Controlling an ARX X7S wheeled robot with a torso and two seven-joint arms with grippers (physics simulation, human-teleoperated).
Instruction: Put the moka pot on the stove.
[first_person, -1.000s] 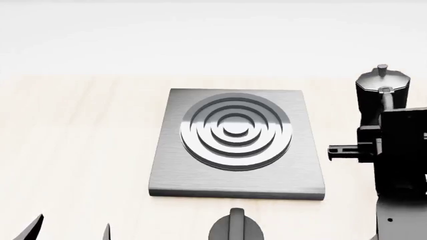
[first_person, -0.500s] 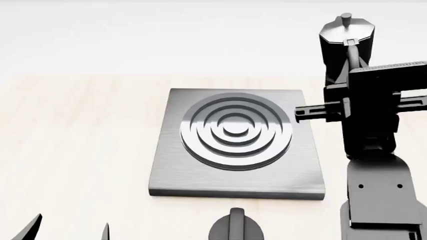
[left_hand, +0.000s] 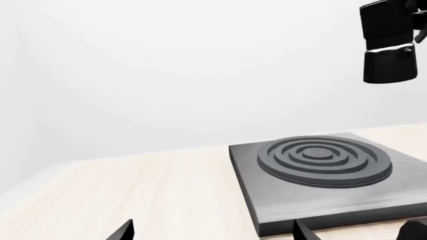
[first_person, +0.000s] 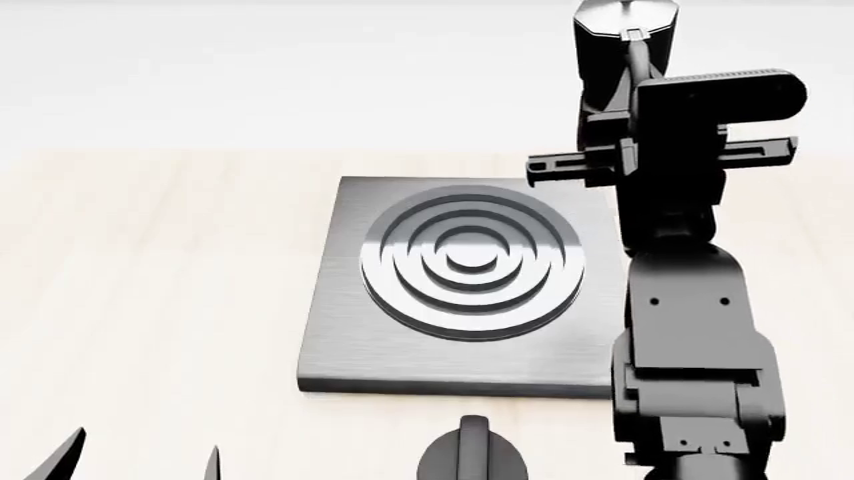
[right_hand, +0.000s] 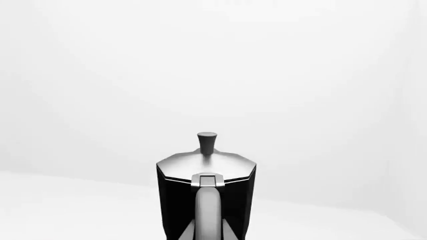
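Right end effector (first_person: 638, 95) is gripping the moka pot (first_person: 617, 40) by its handle, holding it high to clear the stove (first_person: 470, 370) edge; left end effector (first_person: 134, 455) is idling open near the desk's front edge.

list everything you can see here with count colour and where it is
moka pot: one, glossy black with silvery lid, held in the air above the table, off the stove's far right corner
stove: one, grey metal plate with raised rings, flat on the table centre
knob: one, black, round with a ridge, near side of the stove
table: one, pale wood
right gripper: one, black, shut on the pot's handle
left gripper: one, black, only fingertips visible, low over the near table
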